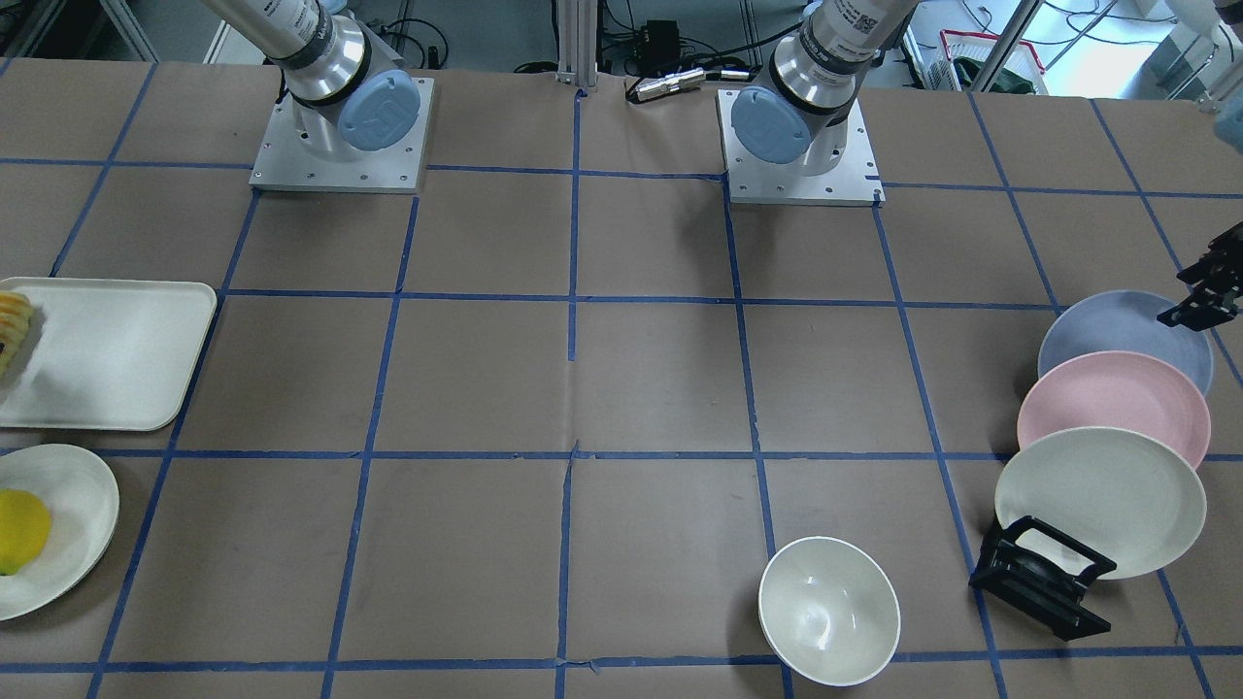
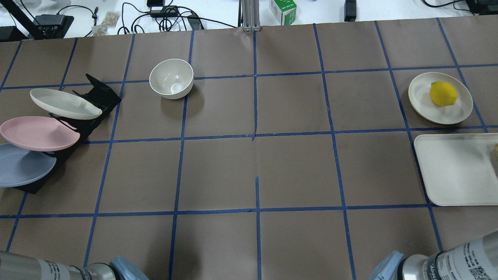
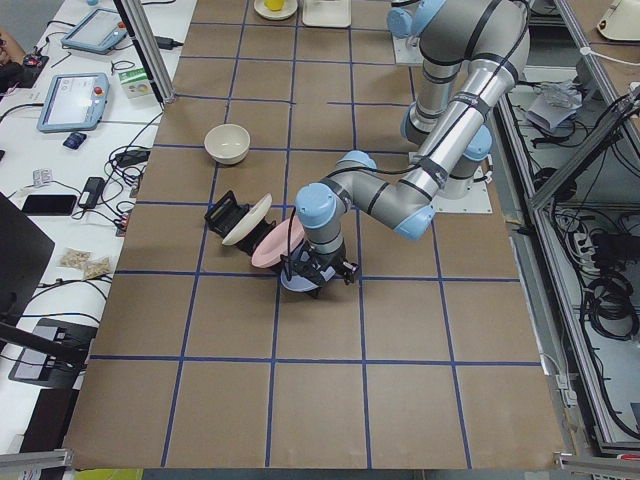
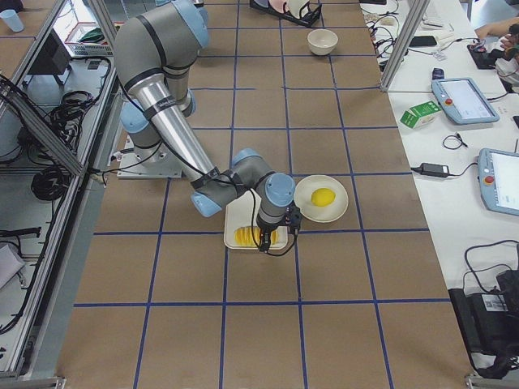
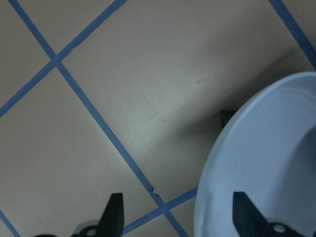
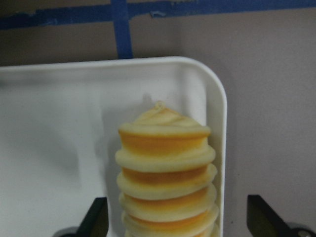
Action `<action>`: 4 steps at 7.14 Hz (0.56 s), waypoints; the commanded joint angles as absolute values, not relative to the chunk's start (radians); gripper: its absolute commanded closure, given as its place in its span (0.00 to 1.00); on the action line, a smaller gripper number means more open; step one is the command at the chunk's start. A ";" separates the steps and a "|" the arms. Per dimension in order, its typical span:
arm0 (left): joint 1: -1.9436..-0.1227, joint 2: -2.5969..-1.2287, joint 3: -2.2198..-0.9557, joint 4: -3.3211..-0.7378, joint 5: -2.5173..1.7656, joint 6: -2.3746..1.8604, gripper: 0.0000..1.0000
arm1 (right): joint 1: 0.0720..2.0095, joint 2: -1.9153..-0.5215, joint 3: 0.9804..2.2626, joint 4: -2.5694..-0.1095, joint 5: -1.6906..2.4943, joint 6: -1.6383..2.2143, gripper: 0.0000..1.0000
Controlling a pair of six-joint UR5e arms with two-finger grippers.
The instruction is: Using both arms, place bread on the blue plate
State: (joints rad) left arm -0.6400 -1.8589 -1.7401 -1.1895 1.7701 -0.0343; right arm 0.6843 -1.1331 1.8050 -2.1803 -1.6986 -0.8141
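Note:
The bread lies on a white tray at the table's right end; it also shows in the front view and the right side view. My right gripper is open, low over the bread, one finger on each side of it. The blue plate leans in a black rack at the table's left end, in front of a pink plate. My left gripper is open, its fingers on either side of the blue plate's rim.
A cream-white plate stands in the rack's far slot. A white bowl sits on the table beyond the rack. A yellow lemon lies on a small cream plate beyond the tray.

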 commanded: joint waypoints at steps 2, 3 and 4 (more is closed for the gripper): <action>-0.638 -1.856 -1.740 -1.206 1.757 -0.040 0.77 | 0.684 -1.129 1.821 -2.174 -1.700 -0.811 0.00; -0.638 -1.856 -1.740 -1.206 1.755 -0.040 0.84 | 0.684 -1.132 1.819 -2.146 -1.700 -0.811 0.29; -0.635 -1.855 -1.738 -1.207 1.752 -0.043 0.91 | 0.683 -1.134 1.819 -2.129 -1.704 -0.810 0.76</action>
